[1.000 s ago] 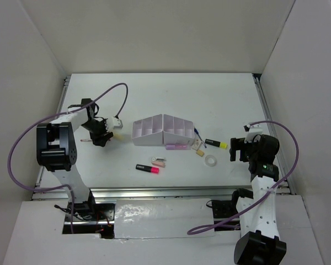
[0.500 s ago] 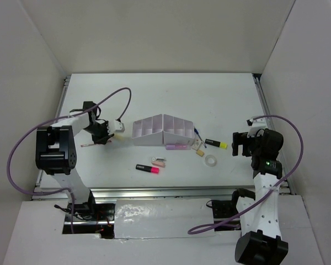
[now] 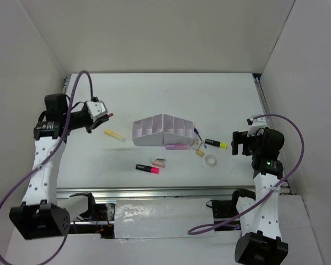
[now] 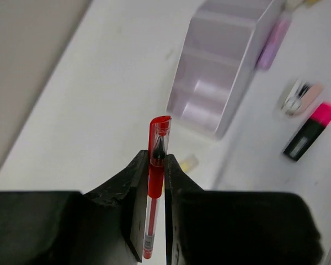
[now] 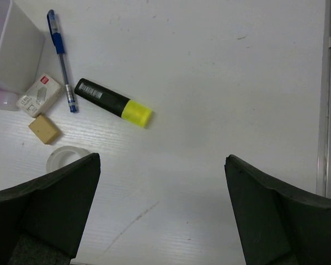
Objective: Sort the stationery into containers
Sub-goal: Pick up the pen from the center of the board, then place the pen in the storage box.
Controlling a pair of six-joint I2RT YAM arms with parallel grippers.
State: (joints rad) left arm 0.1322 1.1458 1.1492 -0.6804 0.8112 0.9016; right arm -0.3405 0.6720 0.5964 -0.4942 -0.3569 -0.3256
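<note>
Organiser: white organiser (image 3: 163, 131) of 2 joined units stands mid-table; its slanted compartments show only white dividers and floor.
Around it: the purple marker (image 3: 177, 147) lies along its near wall and the blue pen (image 5: 60, 59) lies at its right end. A small white labelled block (image 5: 39, 95) and the tan eraser (image 5: 43, 128) sit just beside the pen.
Right of it: the black-yellow highlighter (image 5: 113, 102) lies on the table, with the tape ring (image 5: 66, 158) nearer the arms.
Near side: the black-pink highlighter (image 3: 148, 168) and the pink eraser (image 3: 159, 162) lie close together.
Left of it: the cream stick (image 3: 114, 134) lies flat, apart from the organiser.
Left gripper: left gripper (image 4: 154, 182) is raised over the table's left part, its fingers pinched narrow on a red pen (image 4: 157, 160) whose cap juts past the tips.
Right gripper: right gripper (image 5: 163, 210) hovers over bare table near the right edge, fingers spread wide and holding nothing.
Open room: the far half of the table (image 3: 209, 94) is bare.
Edges: a metal rail (image 5: 326, 83) runs along the right side.
Surroundings: the tabletop is white and lightly scuffed, with plain pale walls on 3 sides.
</note>
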